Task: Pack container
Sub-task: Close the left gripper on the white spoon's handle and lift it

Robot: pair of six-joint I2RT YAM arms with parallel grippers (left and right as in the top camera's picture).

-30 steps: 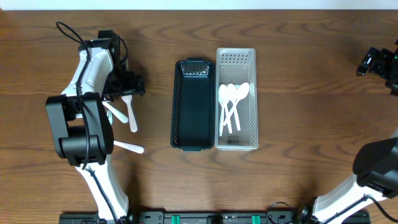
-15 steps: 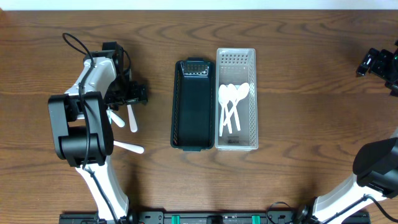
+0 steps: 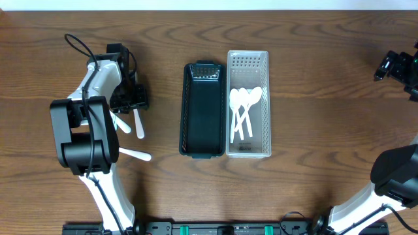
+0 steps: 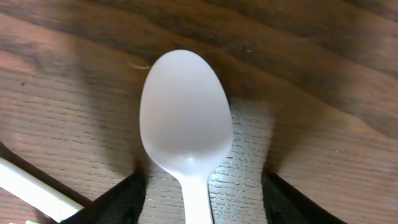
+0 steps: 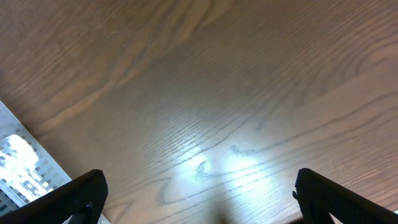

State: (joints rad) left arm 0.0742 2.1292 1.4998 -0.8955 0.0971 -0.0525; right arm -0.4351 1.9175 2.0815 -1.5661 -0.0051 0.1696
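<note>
Left arm [image 3: 98,72]: we have it reaching away from its base, wrist bent to the right. Left hand [image 3: 136,99]: low, pointing down, black fingers [image 4: 115,202] parted. Right arm [image 3: 397,175]: at the far right edge, partly out of view. Right hand [image 3: 390,65]: our fingers [image 5: 78,193] spread wide.

The table [image 3: 313,98] is brown wood with darker wavy grain. At frame centre, a dark green tray [image 3: 202,124] and a white tray [image 3: 247,62] patterned with small perforations; its spoons [image 3: 243,108] are white. The spoons at centre left are plain, glossy white.
</note>
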